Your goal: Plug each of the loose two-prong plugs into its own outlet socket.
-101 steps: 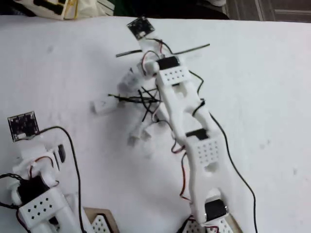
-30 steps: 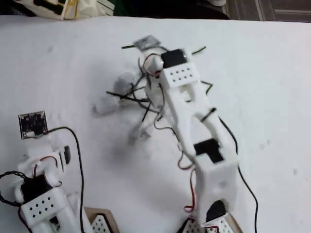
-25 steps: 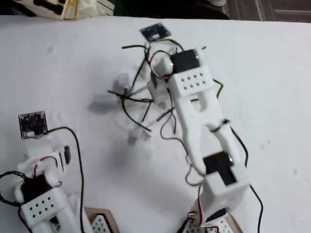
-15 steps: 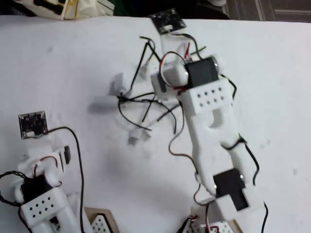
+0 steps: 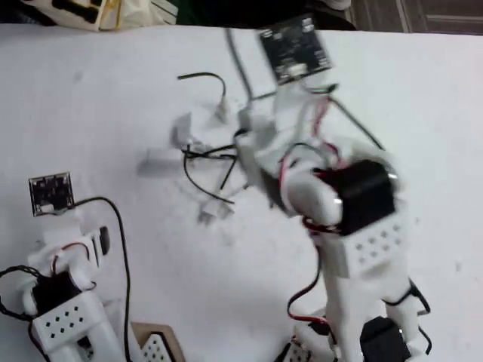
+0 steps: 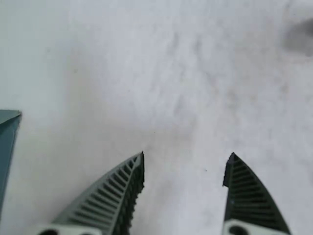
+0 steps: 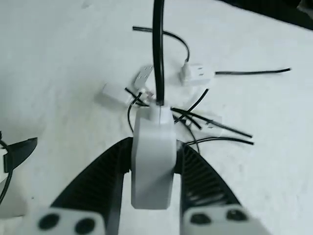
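One plug looked plugged in already. The right tool was clamped on a white block with a black cord, held above the tabletop; whether it was a plug or a socket I could not tell. The other white pieces lay tangled in their cords below, two of them seemingly joined. The left tool stood wide over bare tabletop. No readable writing showed.
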Motion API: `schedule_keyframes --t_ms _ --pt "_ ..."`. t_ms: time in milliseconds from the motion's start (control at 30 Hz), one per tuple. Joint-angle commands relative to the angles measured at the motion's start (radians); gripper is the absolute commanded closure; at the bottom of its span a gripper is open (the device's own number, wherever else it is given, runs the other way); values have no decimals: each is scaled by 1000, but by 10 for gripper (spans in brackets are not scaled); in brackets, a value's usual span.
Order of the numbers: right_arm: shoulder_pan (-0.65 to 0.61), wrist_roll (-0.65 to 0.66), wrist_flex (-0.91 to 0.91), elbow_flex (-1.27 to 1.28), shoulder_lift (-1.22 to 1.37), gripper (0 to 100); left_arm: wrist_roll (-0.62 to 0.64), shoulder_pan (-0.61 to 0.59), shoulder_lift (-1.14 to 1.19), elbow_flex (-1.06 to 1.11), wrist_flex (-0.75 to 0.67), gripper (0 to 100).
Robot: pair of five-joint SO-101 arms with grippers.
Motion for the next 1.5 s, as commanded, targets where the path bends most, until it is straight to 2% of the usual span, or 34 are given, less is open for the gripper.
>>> schedule_keyframes --t_ms 0,133,233,467,633,1000,1167,1233,1467 --pt "-113 -81 -36 95 -21 981 -12 12 -12 -5 -17 732" --pt "-196 -150 -153 304 -21 981 -12 12 -12 -5 -17 732" --pt "-245 -190 -332 525 -21 981 -12 12 -12 -3 -17 732" --pt "-255 -201 -811 910 -19 981 -12 12 -12 -3 -17 732" --pt "-260 -250 -995 1037 -10 981 -12 12 -12 -3 -17 732" --pt "-331 -279 -1003 944 335 977 -12 12 -12 -3 -17 732" --pt "-329 -279 -868 827 463 845 -12 12 -12 -3 -17 732" --pt "-326 -279 -814 792 476 810 -12 12 -12 -3 -17 732" --pt "-272 -272 -713 744 403 808 -12 12 -12 -3 -17 732"
